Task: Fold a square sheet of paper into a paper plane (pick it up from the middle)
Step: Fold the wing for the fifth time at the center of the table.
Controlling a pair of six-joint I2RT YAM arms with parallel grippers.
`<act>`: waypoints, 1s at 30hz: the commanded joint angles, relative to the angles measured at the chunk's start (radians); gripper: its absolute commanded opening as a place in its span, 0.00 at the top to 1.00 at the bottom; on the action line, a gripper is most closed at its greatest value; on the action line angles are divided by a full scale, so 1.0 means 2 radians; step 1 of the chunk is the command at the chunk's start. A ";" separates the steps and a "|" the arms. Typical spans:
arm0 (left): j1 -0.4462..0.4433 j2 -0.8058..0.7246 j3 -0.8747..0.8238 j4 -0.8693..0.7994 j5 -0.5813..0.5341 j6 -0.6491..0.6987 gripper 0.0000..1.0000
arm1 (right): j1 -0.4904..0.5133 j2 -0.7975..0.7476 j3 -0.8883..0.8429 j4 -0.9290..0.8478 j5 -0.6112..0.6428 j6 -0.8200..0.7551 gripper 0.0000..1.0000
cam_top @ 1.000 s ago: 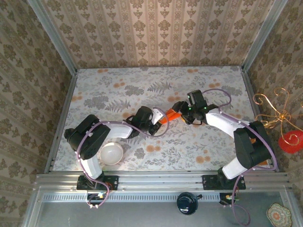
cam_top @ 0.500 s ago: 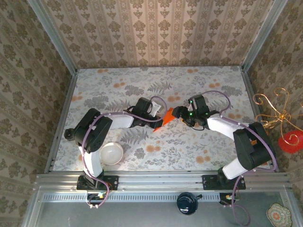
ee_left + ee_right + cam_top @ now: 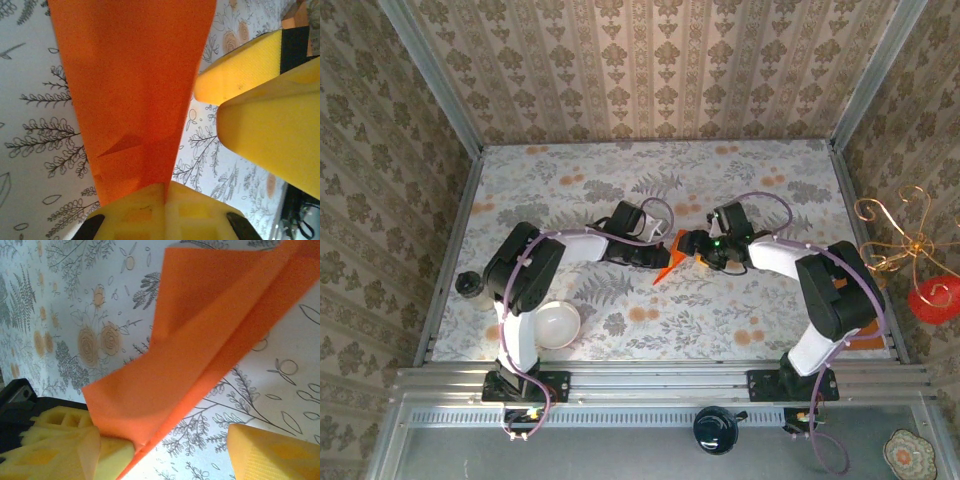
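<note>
From above, both arms reach to the middle of the flowery desk (image 3: 740,330) and meet there. The bright orange paper plane (image 3: 665,268) sits between them. It looks like a small pointed shape, and its sharp tip points to the near edge. The left gripper (image 3: 655,256) is at its left side and the right gripper (image 3: 692,245) is just beside its far end. From this high up you cannot tell how the jaws stand. The left wrist view is much closer. There the paper plane (image 3: 130,90) is a wide orange strip that gets thinner as it runs down into the left gripper (image 3: 165,192). The left jaws are pinched tight on its end. This view also shows the right gripper (image 3: 212,102) just off the right edge of the paper. Its two yellow fingers are apart with nothing between them, and the upper tip almost touches the paper. The right wrist view shows the folds best. The paper plane (image 3: 210,330) has one orange flap lying over another, with a long crease running slantwise, and the desk pattern is under it. One yellow finger (image 3: 270,452) pokes in at the bottom right, away from the paper. A white bowl (image 3: 552,325) sits on the desk near the left arm's base, well apart from the paper.
</note>
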 commanded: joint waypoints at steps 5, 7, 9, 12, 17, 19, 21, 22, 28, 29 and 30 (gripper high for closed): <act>0.009 0.015 0.011 -0.002 0.043 -0.044 1.00 | -0.004 0.024 0.015 0.006 -0.021 -0.011 0.31; 0.014 0.018 0.008 0.010 0.049 -0.059 1.00 | -0.005 0.025 0.015 0.010 -0.020 -0.011 0.31; 0.018 0.022 0.001 0.035 0.061 -0.083 1.00 | -0.008 0.028 0.014 0.018 -0.022 -0.011 0.31; 0.021 0.025 -0.007 0.063 0.074 -0.107 1.00 | -0.013 0.032 0.013 0.026 -0.030 -0.012 0.32; 0.022 0.030 -0.007 0.060 0.078 -0.113 1.00 | -0.016 0.050 0.025 0.014 -0.031 -0.017 0.31; 0.023 0.033 -0.007 0.060 0.079 -0.118 1.00 | -0.016 0.056 0.032 0.005 -0.026 -0.020 0.31; 0.023 0.036 -0.007 0.062 0.081 -0.123 1.00 | -0.016 0.062 0.040 -0.006 -0.018 -0.022 0.31; 0.024 0.037 -0.007 0.063 0.081 -0.125 1.00 | -0.016 0.065 0.042 -0.010 -0.015 -0.024 0.32; 0.025 0.042 -0.009 0.076 0.085 -0.142 1.00 | -0.014 0.081 0.059 -0.056 0.024 -0.029 0.35; 0.026 0.043 -0.010 0.076 0.084 -0.143 1.00 | -0.013 0.084 0.061 -0.063 0.032 -0.029 0.36; 0.026 0.044 -0.010 0.077 0.084 -0.144 1.00 | -0.012 0.087 0.063 -0.069 0.036 -0.029 0.37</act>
